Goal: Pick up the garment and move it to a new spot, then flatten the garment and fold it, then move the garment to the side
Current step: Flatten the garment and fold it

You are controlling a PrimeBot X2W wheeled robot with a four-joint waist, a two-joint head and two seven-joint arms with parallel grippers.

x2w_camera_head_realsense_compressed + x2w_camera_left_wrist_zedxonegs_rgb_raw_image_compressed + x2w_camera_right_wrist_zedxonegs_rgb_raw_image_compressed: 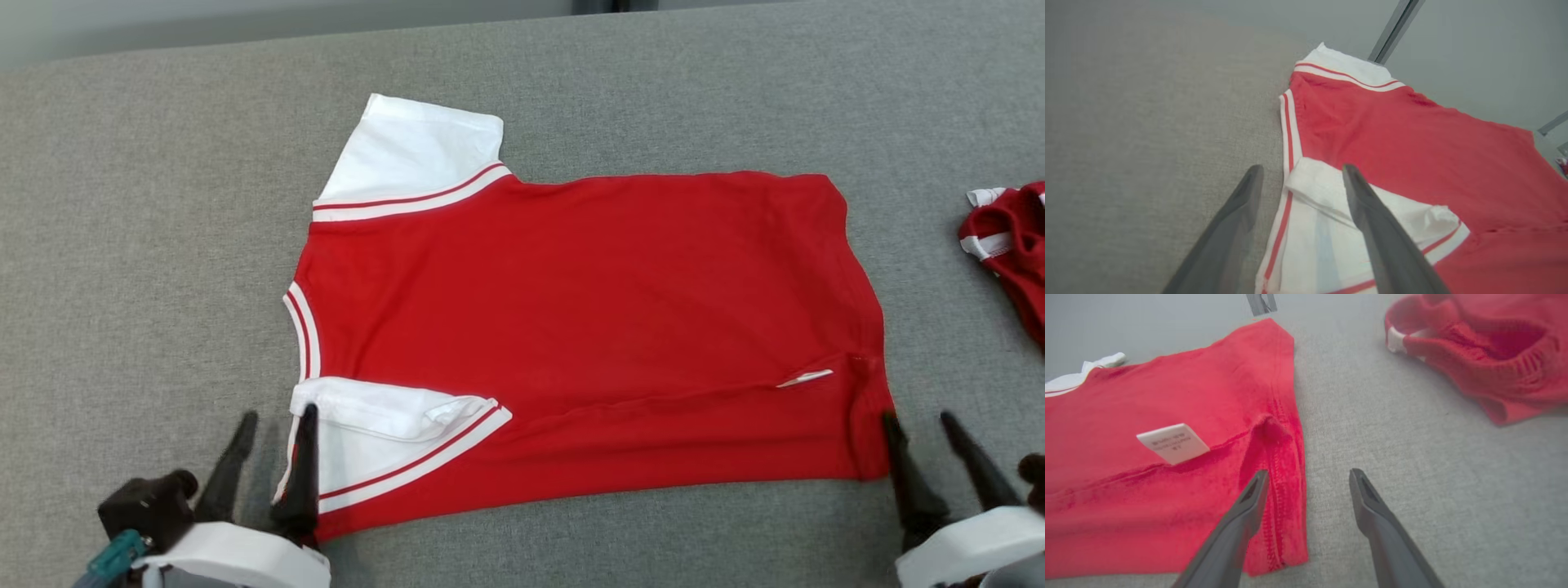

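Garment (588, 327) lies spread on the table (122, 245), near edge folded over; my left gripper (277, 414) straddles the sleeve (384, 433), right gripper (918, 416) the hem corner (869, 445), both jaws wide open and empty, moving away above the cloth, having just let go of the folded edge
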